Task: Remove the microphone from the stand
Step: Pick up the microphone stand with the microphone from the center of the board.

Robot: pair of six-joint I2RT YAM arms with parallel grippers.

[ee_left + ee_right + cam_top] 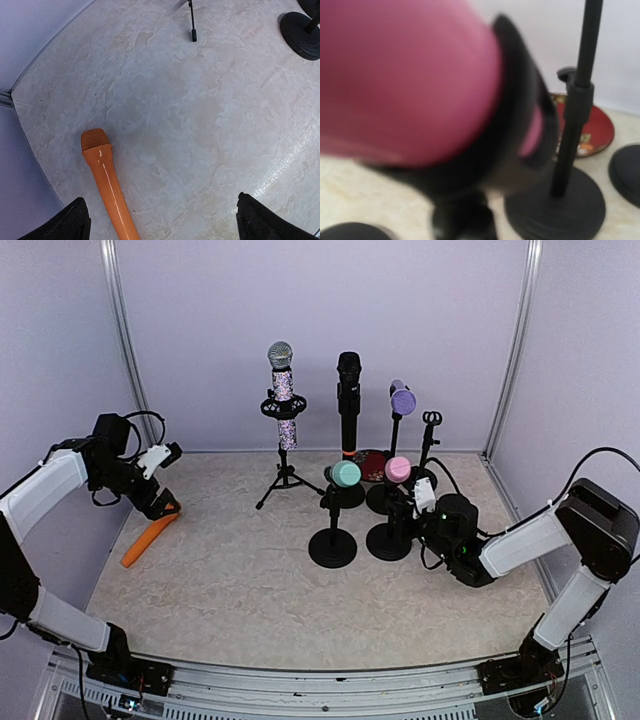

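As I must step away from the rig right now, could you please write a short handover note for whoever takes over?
Left pincer: open and empty, above the orange microphone, which lies flat on the table, in no stand.
Right pincer: at the stand's pole, just below the pink microphone; its wrist view is too blurred to tell whether it grips.
The pink microphone sits in the clip of its stand. The teal microphone stands beside it, also clipped.
Done: apparently the orange one.
Left: grip the pink one firmly and lift it clear of the clip.
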